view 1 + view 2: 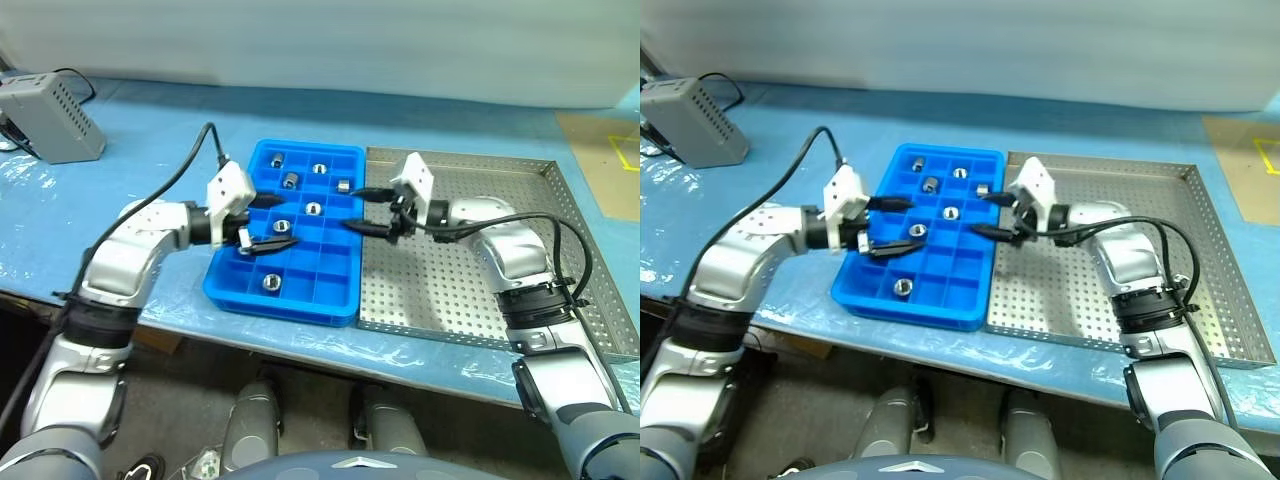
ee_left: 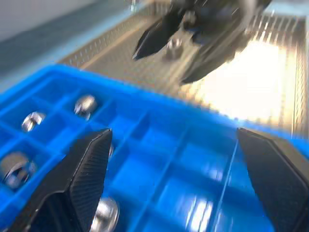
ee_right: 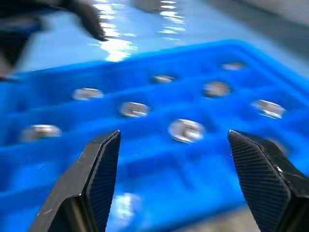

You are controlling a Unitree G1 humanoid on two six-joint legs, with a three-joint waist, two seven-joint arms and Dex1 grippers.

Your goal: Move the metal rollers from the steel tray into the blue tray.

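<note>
Between placements: both end effectors, left (image 1: 268, 222) and right (image 1: 368, 211), wide and empty over the blue tray (image 1: 335, 302). Rollers (image 1: 313, 209) in its compartments (at least one still visible on the steel tray (image 1: 590, 290)). Next, probably picking up leftovers.

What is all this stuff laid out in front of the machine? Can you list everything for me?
metal rollers: at least seven, shiny silver, each in its own compartment of the blue tray; I see at least one more on the steel tray.
blue tray: one, bright blue plastic grid, middle of the table, against the steel tray's left rim.
steel tray: one, silver with a dotted floor, to the right.
grey box: one, vented, with black cable, far left corner.
table cover: one, light blue sheet.
left tool: one, black fingers open, over the blue tray's left half.
right tool: one, black fingers open, above the seam between the trays.
</note>
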